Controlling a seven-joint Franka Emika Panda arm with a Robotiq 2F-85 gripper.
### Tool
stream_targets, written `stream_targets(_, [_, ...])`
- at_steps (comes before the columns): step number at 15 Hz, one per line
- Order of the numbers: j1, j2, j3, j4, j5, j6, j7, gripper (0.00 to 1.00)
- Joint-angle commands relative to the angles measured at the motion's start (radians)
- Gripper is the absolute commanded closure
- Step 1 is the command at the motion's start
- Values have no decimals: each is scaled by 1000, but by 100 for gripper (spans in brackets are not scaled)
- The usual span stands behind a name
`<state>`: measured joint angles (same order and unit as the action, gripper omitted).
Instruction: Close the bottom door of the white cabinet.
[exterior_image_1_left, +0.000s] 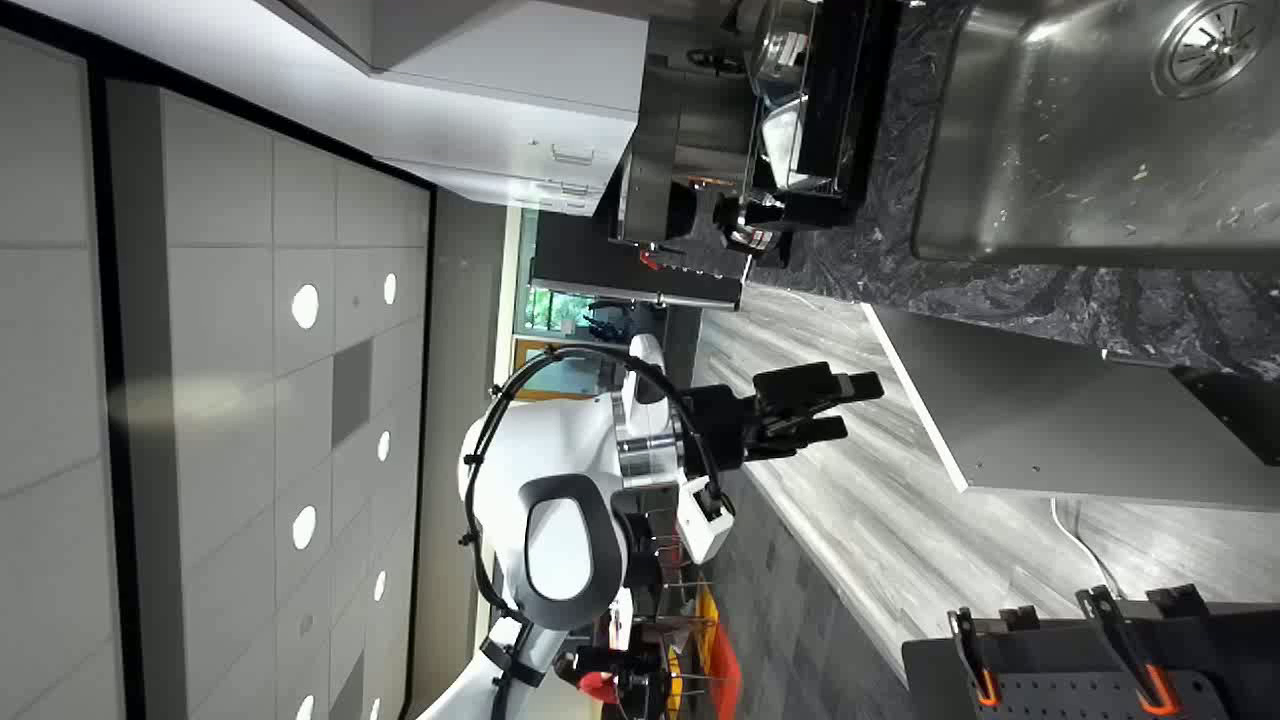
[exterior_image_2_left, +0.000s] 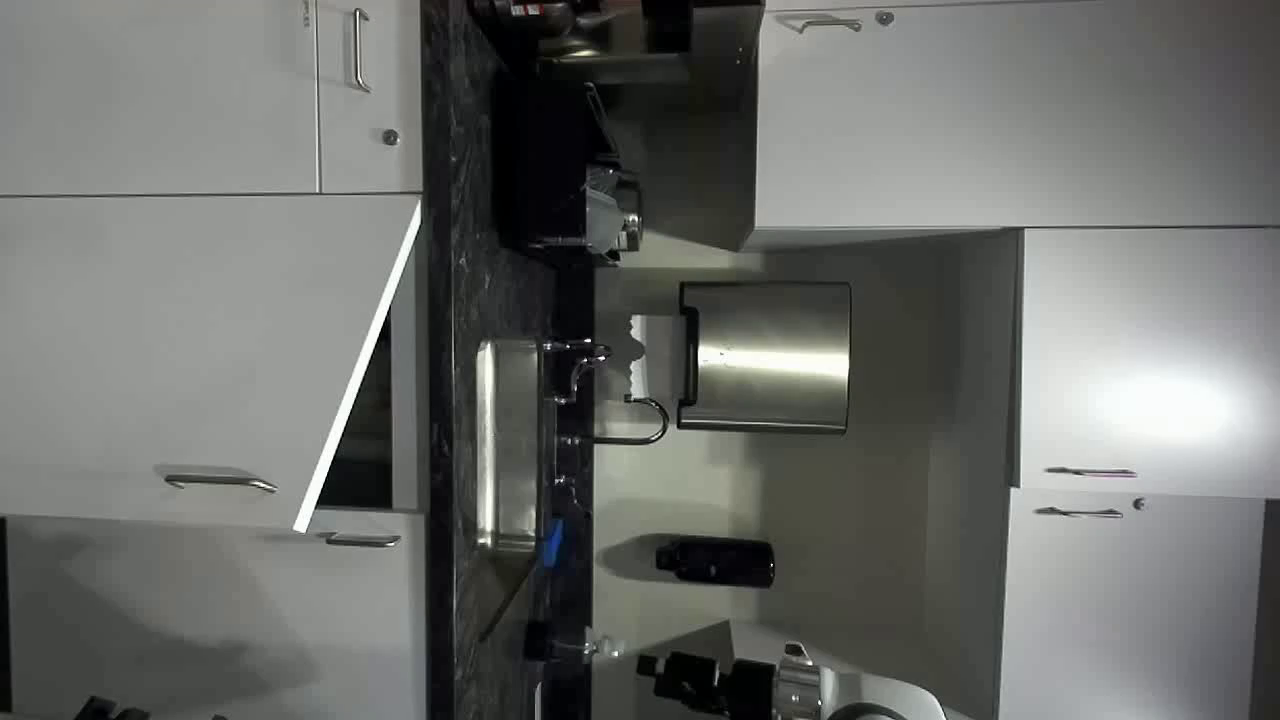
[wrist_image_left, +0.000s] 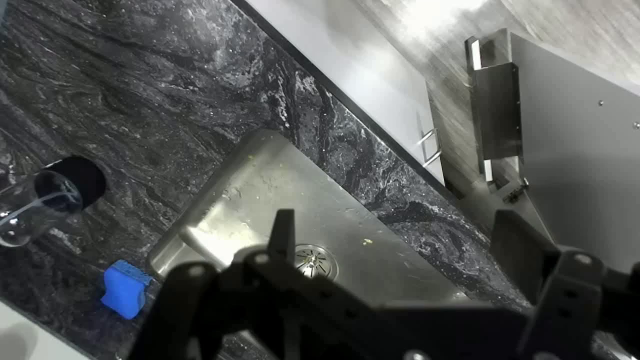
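Both exterior views stand sideways. The bottom door, a large flat pale panel, stands swung open below the sink counter. It shows its inner face in an exterior view (exterior_image_1_left: 1080, 420) and its front with a metal handle in an exterior view (exterior_image_2_left: 180, 340). A dark gap into the white cabinet (exterior_image_2_left: 365, 440) shows behind its bright edge. In the wrist view the door (wrist_image_left: 585, 150) is at the right, past the counter edge. My gripper (exterior_image_1_left: 862, 408), also seen in an exterior view (exterior_image_2_left: 665, 675), is open and empty. In the wrist view its fingers (wrist_image_left: 395, 225) are spread over the sink, apart from the door.
The dark stone counter (wrist_image_left: 200, 75) holds the steel sink (exterior_image_1_left: 1050, 150). Taps (exterior_image_2_left: 640, 425), a blue sponge (wrist_image_left: 125, 290), a clear bottle (wrist_image_left: 55, 200) and a black dish rack (exterior_image_2_left: 540, 160) stand around it. A black wall bottle (exterior_image_2_left: 715, 560) and upper cabinets (exterior_image_2_left: 1120, 350) are above.
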<state>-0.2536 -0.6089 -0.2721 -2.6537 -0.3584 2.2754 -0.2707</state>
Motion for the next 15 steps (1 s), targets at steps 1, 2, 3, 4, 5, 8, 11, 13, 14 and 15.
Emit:
stream_targets(1, [-7, 1, 8, 1, 7, -2, -4, 0])
stream_targets(2, [-7, 1, 8, 1, 7, -2, -4, 0])
stream_targets(3, [-7, 1, 8, 1, 7, -2, -4, 0])
stream_targets(4, [-7, 1, 8, 1, 7, -2, -4, 0])
stream_targets(5, [-7, 1, 8, 1, 7, -2, -4, 0])
stream_targets(8, [5, -44, 25, -30, 10, -4, -5, 0])
stream_targets(11, [80, -134, 55, -83, 102, -37, -24, 0])
stream_targets(13, [117, -210, 76, -124, 145, -80, -28, 0])
stream_targets(14, [136, -252, 110, -149, 162, -108, 2, 0])
stream_targets(15, [159, -297, 124, -164, 183, -149, 8, 0])
